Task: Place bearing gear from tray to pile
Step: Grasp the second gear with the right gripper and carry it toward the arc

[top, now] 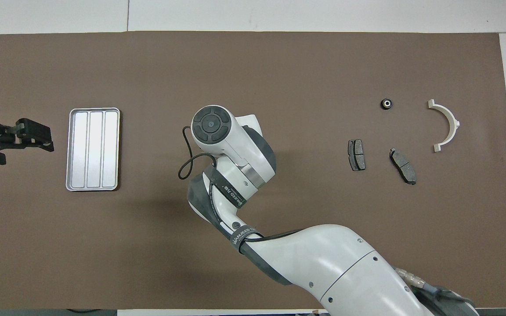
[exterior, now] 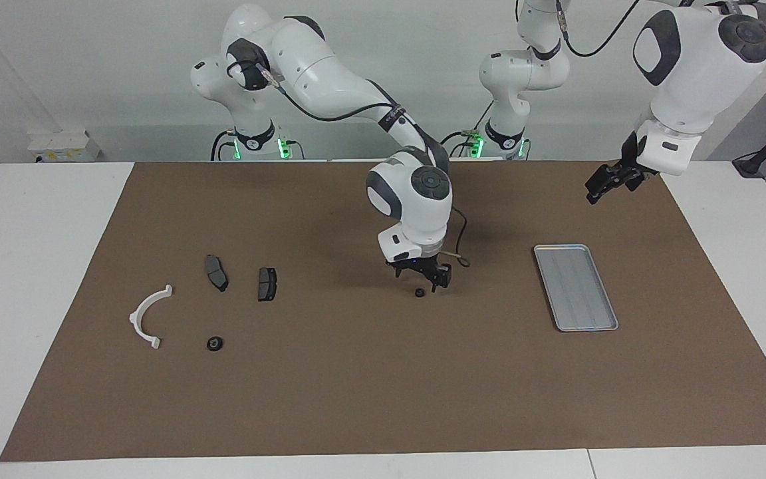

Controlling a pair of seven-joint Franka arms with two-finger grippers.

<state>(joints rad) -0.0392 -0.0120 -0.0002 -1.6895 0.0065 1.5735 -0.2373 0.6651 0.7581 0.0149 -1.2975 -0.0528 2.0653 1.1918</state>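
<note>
**Nearly at the pickup — right gripper over a bearing gear mid-mat**

So, we have the right gripper (exterior: 421,278) low over the brown mat (exterior: 356,399), a small dark bearing gear (exterior: 419,292) lying just below its fingertips, between the tray (exterior: 575,287) and the pile. The fingers look parted, with nothing between them; we can't tell whether they touch the part. From overhead the wrist hides it entirely.

The tray looks bare. One gear (exterior: 214,343) already sits by the pile: white bracket (exterior: 148,317), two brake pads (exterior: 216,272) (exterior: 266,283).

Our take on the step:
- centre the jaws on the gear before closing — it's small and could skid
- descend straight, close gently
- lift clear, carry toward the right arm's end and set it beside the other gear

The left gripper (exterior: 604,183) waits, raised near the tray; its jaws stand wide open.
</note>
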